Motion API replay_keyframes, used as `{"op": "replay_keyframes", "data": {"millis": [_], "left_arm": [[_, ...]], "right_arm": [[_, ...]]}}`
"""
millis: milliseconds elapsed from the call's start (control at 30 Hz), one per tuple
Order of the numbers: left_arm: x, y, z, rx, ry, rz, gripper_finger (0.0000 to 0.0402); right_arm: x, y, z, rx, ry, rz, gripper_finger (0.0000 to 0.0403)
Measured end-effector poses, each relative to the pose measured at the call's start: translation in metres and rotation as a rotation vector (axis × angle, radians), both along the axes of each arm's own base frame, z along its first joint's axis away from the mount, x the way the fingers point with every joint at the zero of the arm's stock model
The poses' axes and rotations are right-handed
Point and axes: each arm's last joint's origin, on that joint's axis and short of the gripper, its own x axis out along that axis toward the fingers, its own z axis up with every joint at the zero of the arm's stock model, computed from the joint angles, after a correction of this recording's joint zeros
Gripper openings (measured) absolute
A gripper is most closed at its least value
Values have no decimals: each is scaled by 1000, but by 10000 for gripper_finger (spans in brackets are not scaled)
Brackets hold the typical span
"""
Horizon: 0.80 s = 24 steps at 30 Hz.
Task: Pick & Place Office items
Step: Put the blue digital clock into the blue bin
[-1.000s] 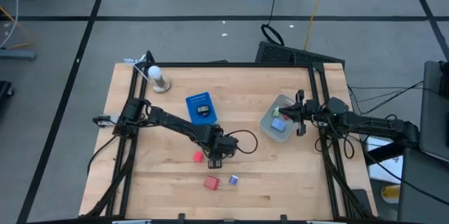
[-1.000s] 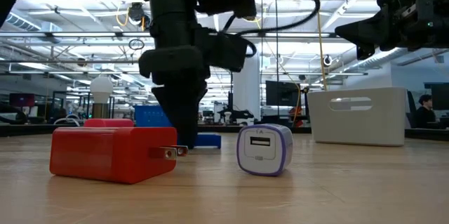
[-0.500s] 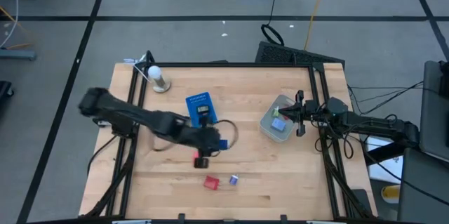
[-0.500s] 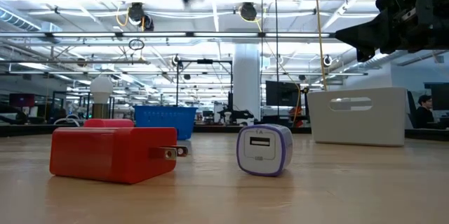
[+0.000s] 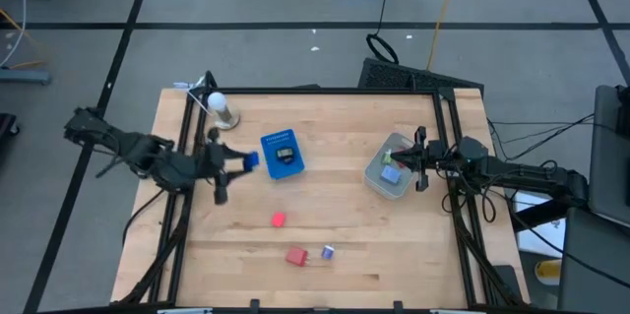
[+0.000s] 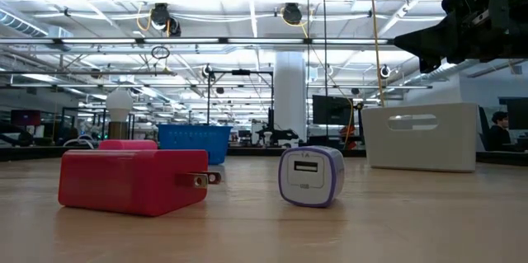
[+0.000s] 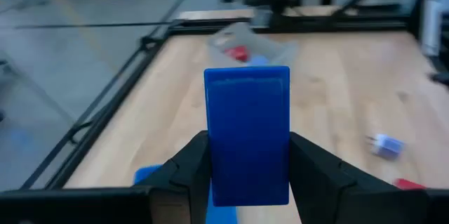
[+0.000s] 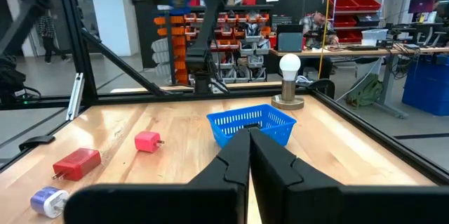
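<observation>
The left gripper [image 5: 239,162] is seen raised at the table's 9 o'clock side, its arm folded back over the left frame rail, and a blue block [image 7: 247,134] is clamped between its two fingers [image 7: 188,171], upright in the left wrist view. The right gripper [image 5: 415,163] is held at 3 o'clock, over the grey translucent bin [image 5: 390,169], fingers pressed together with nothing between them, as seen in the right wrist view. Inside the bin, a red piece and a light-blue piece are made out; more cannot be told. The blue basket tray [image 5: 283,153] sits near the table's centre toward 11 o'clock, with a dark item [image 5: 284,155] in it. Loose on the table [image 5: 345,255] toward 6 o'clock are a small pink-red plug block [image 5: 279,219], a larger red charger [image 5: 296,256] and a purple-white USB charger [image 5: 328,252] just beside it; charger and USB plug are seen side by side in the low view. A light bulb on a base [image 5: 222,109] stands at the 10 o'clock corner. Compared with a second ago, the left arm has been pulled from the table's middle, near the pink-red block, back to the left edge, with the blue block carried along; the right arm is unchanged.
</observation>
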Motion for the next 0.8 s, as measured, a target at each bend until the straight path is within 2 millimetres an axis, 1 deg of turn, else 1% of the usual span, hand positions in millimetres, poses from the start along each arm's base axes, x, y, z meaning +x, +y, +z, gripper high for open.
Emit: {"op": "replay_keyframes", "data": {"millis": [100,233,367,500,600,700,800], "left_arm": [[-18,12,-13,-2,-61,44,149],[-33,24,-37,53,-81,97,149],[-38,29,-64,48,-98,130,149],[-42,33,-84,33,-168,142,149],[-48,37,-100,27,-187,156,149],[-55,40,-110,9,-219,172,149],[-62,43,-113,-23,-272,185,149]], "right_arm": [[0,0,0,0,0,0,4],[0,0,0,0,0,0,4],[0,0,0,1,1,0,4],[0,0,-1,3,10,0,4],[0,0,-1,6,15,0,4],[1,0,-2,8,24,0,4],[1,0,-3,8,28,0,4]]}}
